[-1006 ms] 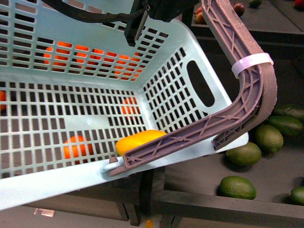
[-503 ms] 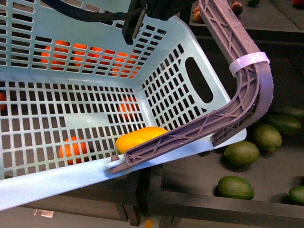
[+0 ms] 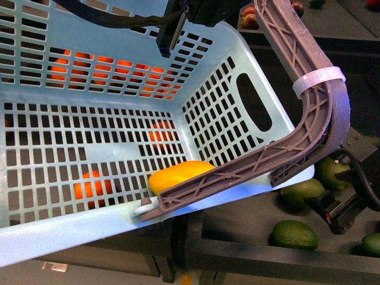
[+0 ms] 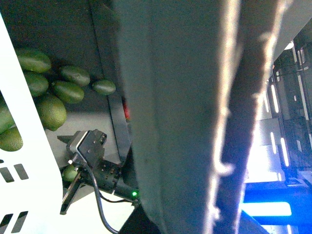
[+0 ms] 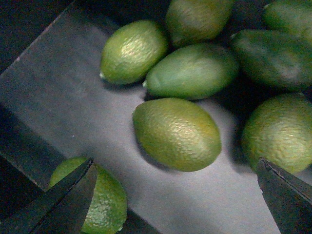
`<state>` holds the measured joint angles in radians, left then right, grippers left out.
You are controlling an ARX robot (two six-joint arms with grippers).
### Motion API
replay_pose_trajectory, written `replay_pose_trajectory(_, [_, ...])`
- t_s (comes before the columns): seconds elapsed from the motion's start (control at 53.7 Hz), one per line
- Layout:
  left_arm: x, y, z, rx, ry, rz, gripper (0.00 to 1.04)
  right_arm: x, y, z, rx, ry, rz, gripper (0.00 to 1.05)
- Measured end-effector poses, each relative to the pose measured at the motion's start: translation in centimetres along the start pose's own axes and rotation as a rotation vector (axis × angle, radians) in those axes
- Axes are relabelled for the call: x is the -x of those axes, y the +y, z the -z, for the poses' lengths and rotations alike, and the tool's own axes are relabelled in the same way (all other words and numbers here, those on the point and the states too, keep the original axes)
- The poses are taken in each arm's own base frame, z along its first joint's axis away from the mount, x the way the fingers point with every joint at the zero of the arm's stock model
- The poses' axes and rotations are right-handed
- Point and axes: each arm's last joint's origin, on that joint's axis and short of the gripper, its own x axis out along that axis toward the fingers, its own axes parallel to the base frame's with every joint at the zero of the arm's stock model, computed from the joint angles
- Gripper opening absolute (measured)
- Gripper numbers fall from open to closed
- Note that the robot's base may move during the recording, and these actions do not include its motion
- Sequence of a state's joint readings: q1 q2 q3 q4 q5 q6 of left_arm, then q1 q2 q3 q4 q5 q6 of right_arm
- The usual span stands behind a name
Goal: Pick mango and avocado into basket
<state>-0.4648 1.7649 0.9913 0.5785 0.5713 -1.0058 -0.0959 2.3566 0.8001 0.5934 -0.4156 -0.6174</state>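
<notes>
Right gripper point(image 5: 174, 163): jaws wide apart, nothing held. Its two dark fingers point(image 5: 63, 200) stand at either side of the right wrist view, above the fruit and clear of it.

Avocado point(image 5: 176, 134): lies on its side directly under the gap between the jaws, on a dark grey surface point(image 5: 58, 97). It is not in the basket.

Other avocados point(image 5: 192, 70): clustered just beyond the first, several touching one another. One more lies right by the surface's edge, partly hidden by a finger. In the front view this group sits low on the right, with the right arm point(image 3: 347, 202) over it.

Basket point(image 3: 71, 228): light turquoise, slotted walls, tilted, filling the left and middle of the front view. Its brown-grey ribbed handle point(image 3: 309, 127) crosses the right end, with a white zip tie point(image 3: 317, 80) around it.

Mango point(image 3: 178, 175): yellow, lying inside the basket in the near right corner against the near wall (its near side is partly hidden by the handle).

Oranges point(image 3: 92, 187): visible through the basket's slots at the floor and the far wall.

Left gripper point(image 3: 178, 24): a dark body at the basket's far rim. The left wrist view is mostly filled by a blurred grey shape close to the lens; whether the jaws are closed cannot be told.
</notes>
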Motion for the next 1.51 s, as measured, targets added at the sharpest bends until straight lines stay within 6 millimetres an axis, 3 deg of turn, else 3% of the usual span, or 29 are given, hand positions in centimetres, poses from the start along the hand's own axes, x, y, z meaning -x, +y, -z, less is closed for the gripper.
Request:
replay_pose_trajectory(0.242, [0.0, 0.0, 0.0, 0.000, 0.001, 0.001, 0.08, -3.5, -0.5, 2.1, 0.010, 0.005, 0.023, 0.97])
replay_pose_trajectory(0.801, [0.0, 0.0, 0.0, 0.001, 0.000, 0.000, 0.08, -6.9, -1.1, 2.6, -0.072, -0.056, 0.059, 0.97])
replay_pose_trajectory(1.081, [0.0, 0.0, 0.0, 0.000, 0.000, 0.000, 0.08, -7.3, -1.0, 2.0, -0.111, -0.127, 0.113, 0.97])
replay_pose_trajectory(1.509, [0.0, 0.0, 0.0, 0.001, 0.000, 0.000, 0.08, -6.9, -0.3, 2.8, -0.163, -0.108, 0.114, 0.95])
